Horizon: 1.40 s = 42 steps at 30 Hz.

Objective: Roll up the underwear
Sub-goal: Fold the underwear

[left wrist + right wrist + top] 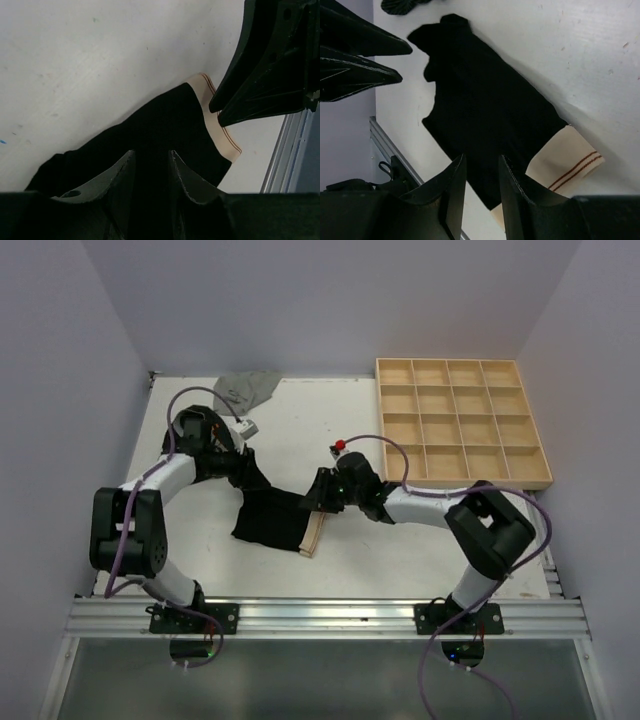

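Top external view: the desk [300, 430] is a plain white board boxed in by pale lilac walls [330, 300] at 9, 12 and 3 o'clock. A metal rail [330, 615] runs along its 6 o'clock edge, where my left arm [165, 475] and right arm [430, 505] are bolted. A wooden grid tray [478, 481] lies flat in the 2 o'clock corner. A pair of grey briefs [247, 388] sits crumpled at 11 o'clock, right against the far wall.

The black briefs [268, 520] lie flat near the middle of the desk, a little toward 6 o'clock, between my two arms. Their tan waistband [313, 533] is at the 3 o'clock end, on my right arm's side.

Left wrist view: my left jaws are spread, with a gap between them, and they hang over the black cloth without pinching it. The white surface around it carries faint specks and a small blue fleck [2, 142]. My right jaws show at 2 o'clock in that view, tips a little apart, over the waistband.

Right wrist view: my right jaws are also parted and hold nothing, with the cloth lying flat beneath them. Two thin reddish stripes [575, 167] run along the waistband. My left jaws appear at 10 o'clock, spread, near the far end of the cloth.
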{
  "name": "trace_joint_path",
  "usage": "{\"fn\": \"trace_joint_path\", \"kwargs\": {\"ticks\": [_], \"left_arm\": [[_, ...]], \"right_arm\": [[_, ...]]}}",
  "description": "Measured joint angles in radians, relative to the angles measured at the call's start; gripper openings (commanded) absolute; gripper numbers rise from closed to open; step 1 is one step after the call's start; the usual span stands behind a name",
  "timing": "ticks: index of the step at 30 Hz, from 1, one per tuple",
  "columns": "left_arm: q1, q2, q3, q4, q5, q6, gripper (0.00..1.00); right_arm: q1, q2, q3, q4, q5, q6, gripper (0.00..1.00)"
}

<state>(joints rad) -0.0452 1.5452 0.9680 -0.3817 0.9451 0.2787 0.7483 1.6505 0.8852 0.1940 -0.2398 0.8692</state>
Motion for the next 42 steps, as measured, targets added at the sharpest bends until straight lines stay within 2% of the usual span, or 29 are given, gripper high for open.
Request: {"fn": "trace_joint_path", "kwargs": {"ticks": [7, 10, 15, 20, 23, 27, 31, 42], "left_arm": [[0.04, 0.237, -0.058, 0.08, 0.032, -0.077, 0.34], [0.089, 0.341, -0.042, 0.114, 0.066, -0.117, 0.34], [0.13, 0.409, -0.003, 0.109, 0.158, -0.136, 0.38], [0.131, 0.378, -0.005, 0.067, 0.175, -0.071, 0.46], [0.134, 0.276, -0.023, 0.01, 0.171, -0.013, 0.47], [0.136, 0.088, -0.053, -0.061, 0.177, 0.062, 0.46], [0.138, 0.049, -0.053, -0.136, 0.187, 0.132, 0.43], [0.151, 0.469, 0.133, -0.416, 0.125, 0.271, 0.4]], "right_arm": [[-0.002, 0.212, -0.046, 0.167, -0.043, 0.108, 0.34], [-0.017, 0.238, -0.046, 0.225, -0.055, 0.13, 0.33], [-0.054, 0.262, -0.036, 0.253, -0.102, 0.119, 0.29], [-0.077, 0.256, 0.014, 0.164, -0.127, 0.035, 0.3], [-0.073, 0.203, 0.016, 0.092, -0.134, -0.002, 0.32], [-0.045, 0.081, 0.01, 0.042, -0.146, -0.014, 0.31], [0.006, 0.023, -0.03, 0.094, -0.156, 0.011, 0.29], [0.035, 0.229, -0.116, 0.26, -0.218, 0.119, 0.27]]}}
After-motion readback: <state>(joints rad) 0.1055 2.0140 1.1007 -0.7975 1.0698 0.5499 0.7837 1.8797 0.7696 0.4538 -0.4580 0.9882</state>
